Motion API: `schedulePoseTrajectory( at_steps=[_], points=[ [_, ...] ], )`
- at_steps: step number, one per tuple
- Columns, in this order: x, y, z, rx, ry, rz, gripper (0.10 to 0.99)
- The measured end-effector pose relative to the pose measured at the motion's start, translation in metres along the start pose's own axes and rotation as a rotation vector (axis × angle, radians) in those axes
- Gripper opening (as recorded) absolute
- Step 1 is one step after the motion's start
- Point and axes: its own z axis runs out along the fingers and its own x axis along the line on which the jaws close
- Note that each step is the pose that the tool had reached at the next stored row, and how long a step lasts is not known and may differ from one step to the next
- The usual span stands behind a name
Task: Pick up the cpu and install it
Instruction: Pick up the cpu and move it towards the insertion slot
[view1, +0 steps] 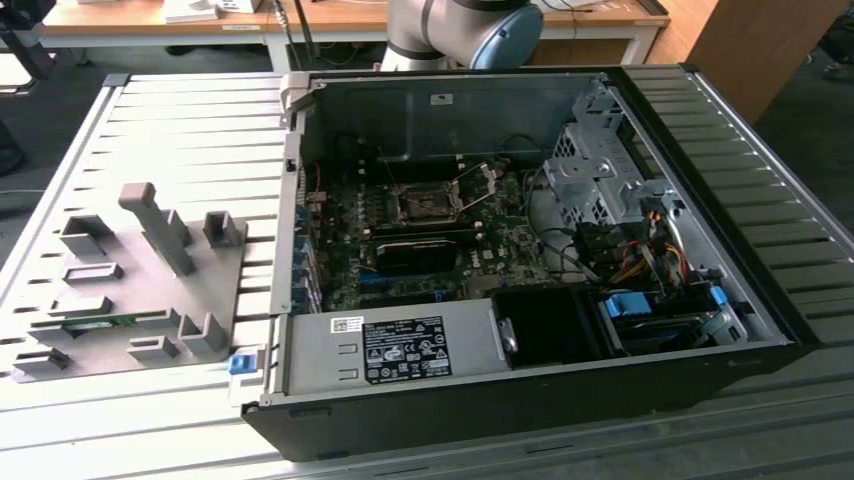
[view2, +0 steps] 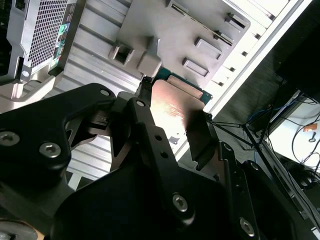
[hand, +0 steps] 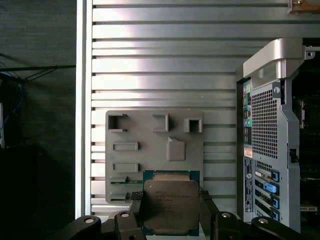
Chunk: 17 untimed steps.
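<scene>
My hand (hand: 172, 216) was pinching the cpu (hand: 170, 200) by two opposite edges, one finger (hand: 141, 207) on each side, with the metal top facing the first wrist view. In both wrist views the chip sat between my fingertips, clear of the grey tray (hand: 150, 137) below it. I could not tell how far above the tray it was. A thin green strip (hand: 125, 181) lay in a slot of the tray, just beside where the chip appeared.

In the second wrist view the cpu (view2: 175, 100) looked square in my hand (view2: 175, 114), with its green rim showing past the metal lid. I judged the hold sound, but it was only an edge grip, so the chip could have twisted or slipped if I had swung it sharply.

The open computer case (view1: 400, 110) stood on the slatted desk (view1: 187, 130), to the exterior view's right of the tray (view1: 140, 295). The socket (view1: 430, 203) sat on the board inside, and its metal frame looked raised, though I could not be sure.

To do this well, I reckoned the chip had to travel flat, clear the case wall with room to spare, and arrive turned to match the socket. It should then settle in without any push.
</scene>
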Motion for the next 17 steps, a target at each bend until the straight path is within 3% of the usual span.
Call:
schedulePoseTrajectory(
  at_steps=[10, 17],
  points=[
    [-0.0070, 0.0001, 0.0000, 0.000, 0.0000, 0.000, 0.533],
    [-0.0241, 0.0005, 0.0013, 0.000, -0.0001, 0.000, 0.533]
  ],
)
